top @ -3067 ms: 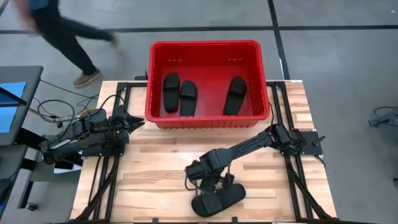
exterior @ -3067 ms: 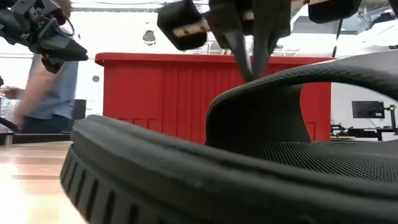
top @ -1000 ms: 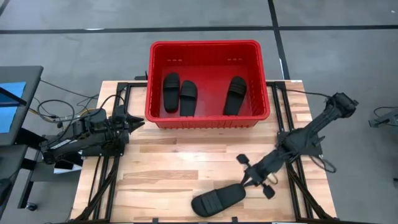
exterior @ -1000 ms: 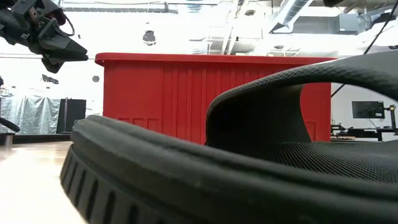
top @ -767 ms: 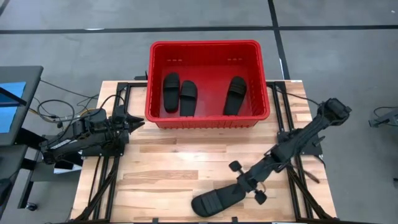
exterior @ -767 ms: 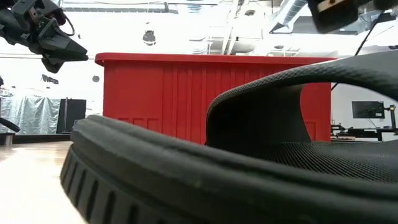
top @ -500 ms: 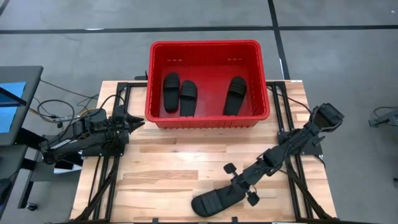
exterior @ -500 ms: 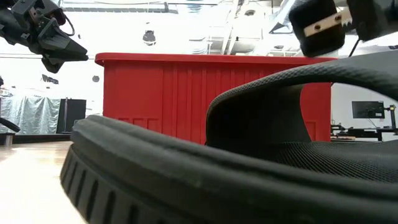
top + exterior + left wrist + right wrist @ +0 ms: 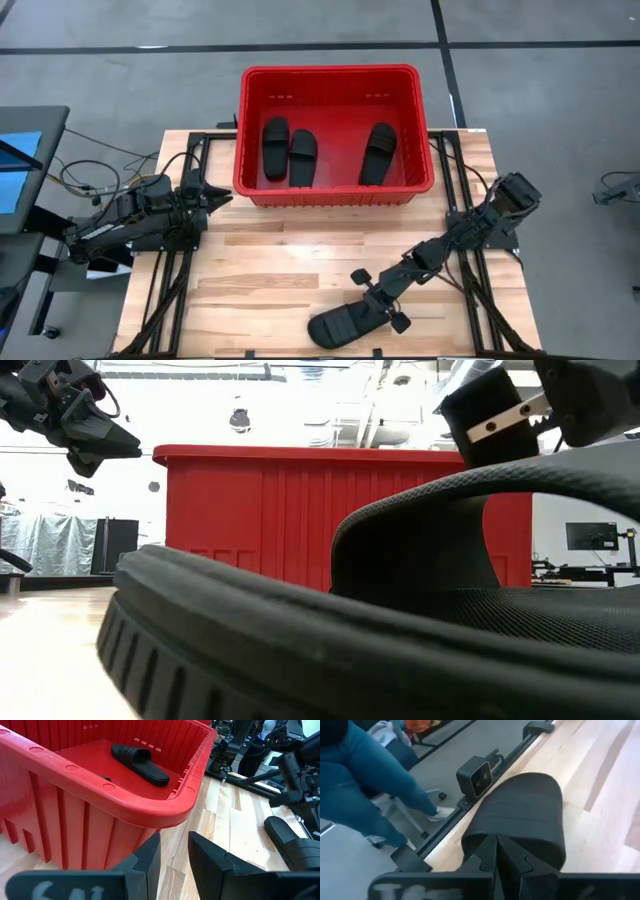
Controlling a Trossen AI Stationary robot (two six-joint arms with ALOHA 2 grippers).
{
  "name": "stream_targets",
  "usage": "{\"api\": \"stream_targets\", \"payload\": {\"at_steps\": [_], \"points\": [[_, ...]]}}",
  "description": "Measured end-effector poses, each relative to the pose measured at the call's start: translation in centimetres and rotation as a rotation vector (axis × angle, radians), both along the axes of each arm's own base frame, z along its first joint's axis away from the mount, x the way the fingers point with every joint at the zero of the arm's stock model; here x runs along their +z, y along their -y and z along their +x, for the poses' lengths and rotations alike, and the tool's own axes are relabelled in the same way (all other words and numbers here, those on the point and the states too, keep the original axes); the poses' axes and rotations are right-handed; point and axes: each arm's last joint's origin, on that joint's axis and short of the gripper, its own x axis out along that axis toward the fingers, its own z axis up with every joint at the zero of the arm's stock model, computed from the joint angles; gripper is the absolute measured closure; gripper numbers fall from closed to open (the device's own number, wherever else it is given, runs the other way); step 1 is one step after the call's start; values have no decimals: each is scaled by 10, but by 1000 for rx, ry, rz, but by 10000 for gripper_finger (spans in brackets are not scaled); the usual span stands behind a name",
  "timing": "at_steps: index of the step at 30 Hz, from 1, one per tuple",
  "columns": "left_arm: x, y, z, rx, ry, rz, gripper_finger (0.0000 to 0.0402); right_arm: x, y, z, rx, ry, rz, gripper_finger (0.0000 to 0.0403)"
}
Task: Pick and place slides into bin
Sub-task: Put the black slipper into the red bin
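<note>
Three slides (image 9: pixel 300 157) lie inside the red bin (image 9: pixel 336 74) at the table's far edge; the fourth slide (image 9: pixel 345 323) rests on the table (image 9: pixel 260 270) at the near edge; the right gripper (image 9: pixel 377 297), fingers pressed together and holding nothing, hovers just above its strap; the left gripper (image 9: pixel 222 197) waits beside the bin's left near corner, fingers slightly parted, empty.

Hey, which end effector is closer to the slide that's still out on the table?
The right. The right end effector, shut, sits just above the slide on the table near the front edge. The left end effector waits far off beside the red bin.
</note>
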Motion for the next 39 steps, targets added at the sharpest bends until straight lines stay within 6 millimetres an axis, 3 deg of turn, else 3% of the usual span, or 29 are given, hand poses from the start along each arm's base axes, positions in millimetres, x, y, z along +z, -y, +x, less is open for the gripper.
{"api": "stream_targets", "payload": {"at_steps": [7,19,39], "points": [[0,0,0,0,0,0,313,-5,2,13,36,-26,19,396],[0,0,0,0,0,0,313,-13,17,16,37,-57,-81,331],[0,0,0,0,0,0,313,-13,31,24,9,-6,-145,327]]}}
